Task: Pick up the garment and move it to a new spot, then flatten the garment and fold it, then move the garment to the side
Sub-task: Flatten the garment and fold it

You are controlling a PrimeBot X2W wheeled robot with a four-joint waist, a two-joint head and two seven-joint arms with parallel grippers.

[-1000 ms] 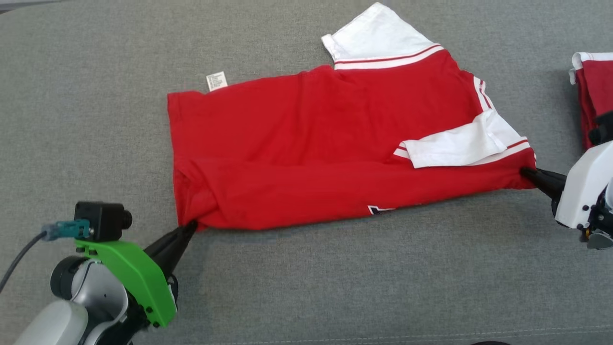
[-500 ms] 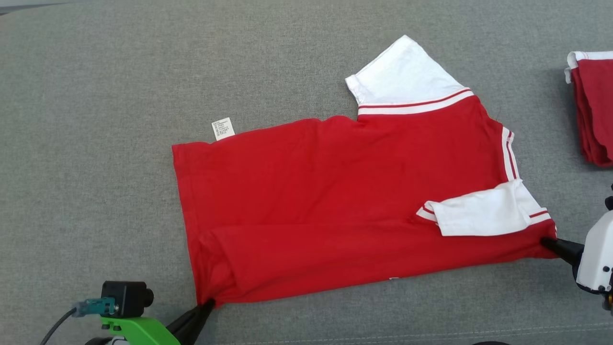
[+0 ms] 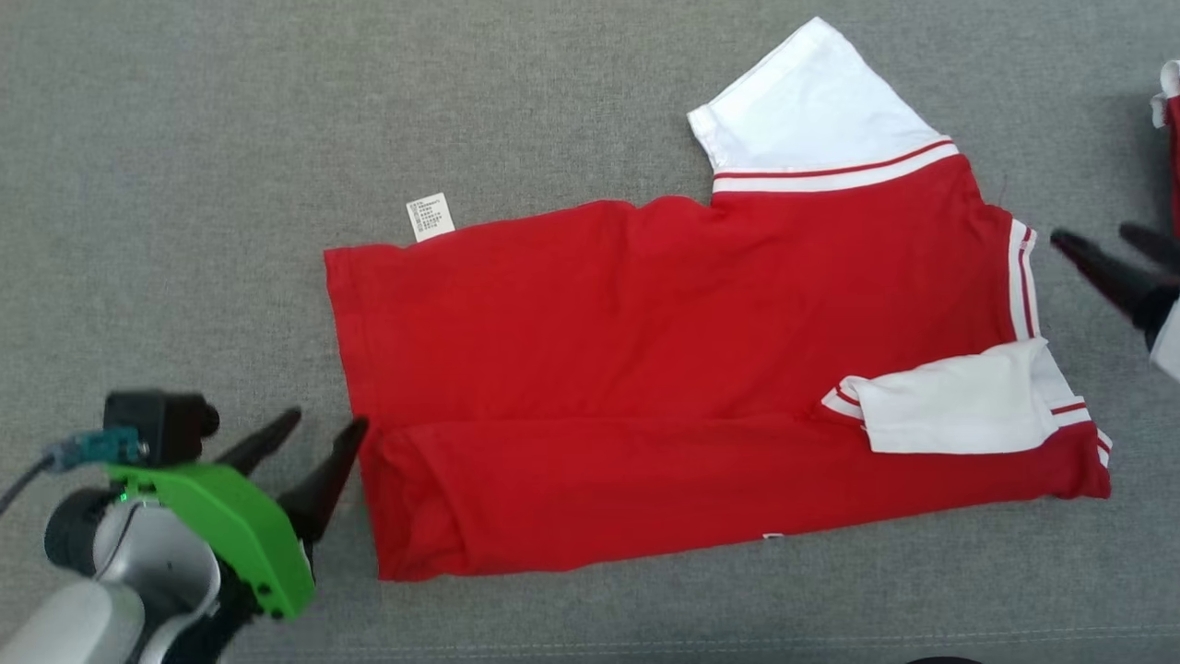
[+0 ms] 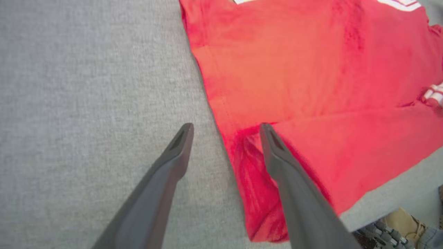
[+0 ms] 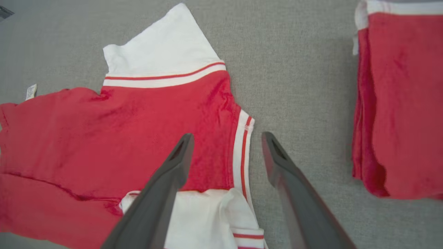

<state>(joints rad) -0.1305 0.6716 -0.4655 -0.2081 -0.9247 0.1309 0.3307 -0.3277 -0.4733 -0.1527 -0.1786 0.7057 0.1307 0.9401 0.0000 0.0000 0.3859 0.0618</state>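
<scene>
Left tool (image 3: 328, 418) and right tool (image 3: 1091, 232) are both gaping wide, holding nothing, with the red shirt (image 3: 664, 350) lying partly folded on the table (image 3: 184, 138) between them, just beside each tool's tips; soft, light, floppy, no longer pinched at hem and shoulder corners.

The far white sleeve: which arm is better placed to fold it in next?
Right, probably. The right gripper hangs open by the collar, close to the far white sleeve; the left gripper sits open at the hem corner, at the shirt's other end.
</scene>
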